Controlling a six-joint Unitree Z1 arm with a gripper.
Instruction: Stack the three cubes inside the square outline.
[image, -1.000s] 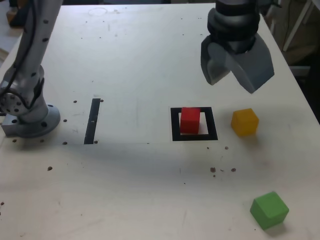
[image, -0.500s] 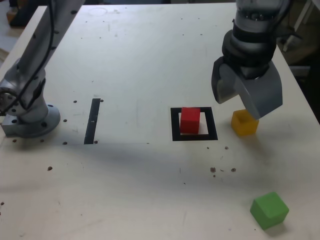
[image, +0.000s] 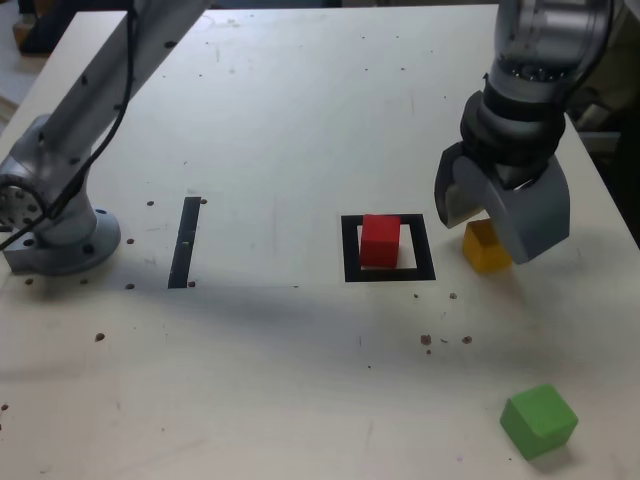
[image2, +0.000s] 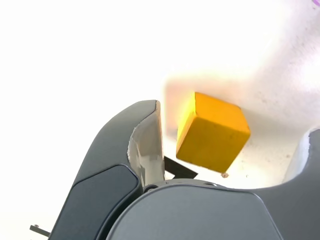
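Fingers (image: 468, 200) are spread wide around the yellow cube (image: 486, 247), which sits just beside the square outline (image: 349, 250); centring is advised before closure, so it is not nudged

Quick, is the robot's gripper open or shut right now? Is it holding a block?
Gripper: open, holding nothing; its jaws straddle the yellow cube, which sits on the table, not clamped.
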